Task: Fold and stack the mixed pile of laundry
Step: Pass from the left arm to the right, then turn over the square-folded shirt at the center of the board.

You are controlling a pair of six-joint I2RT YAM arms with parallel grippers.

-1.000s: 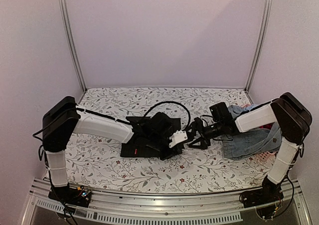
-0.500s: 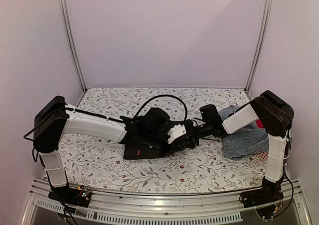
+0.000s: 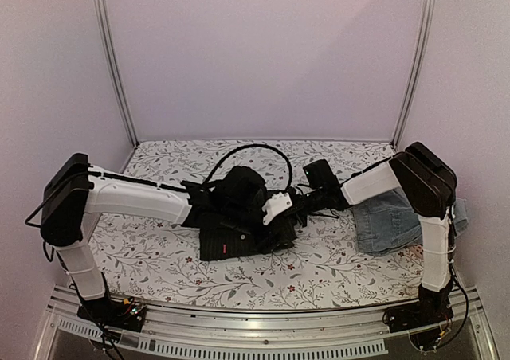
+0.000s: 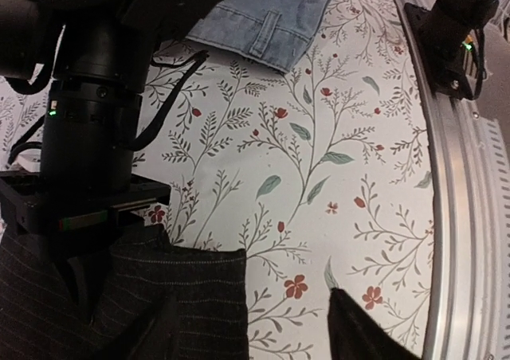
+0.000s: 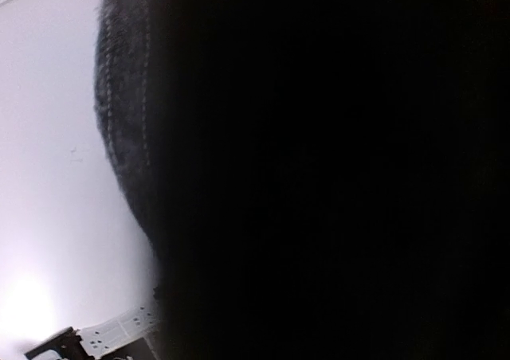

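One shirt (image 3: 231, 236) occupies both: right gripper (image 4: 88, 248) clamps its edge, probably securing the fold; left gripper (image 4: 259, 332) hangs spread over its corner.

we saw the top view lit softly and evenly, with only faint shadows on the floral cloth (image 3: 159, 258). the left wrist view was sharp, while the right wrist view was nearly black, the pinstriped shirt (image 5: 127, 121) blurred against a washed-out white glow.
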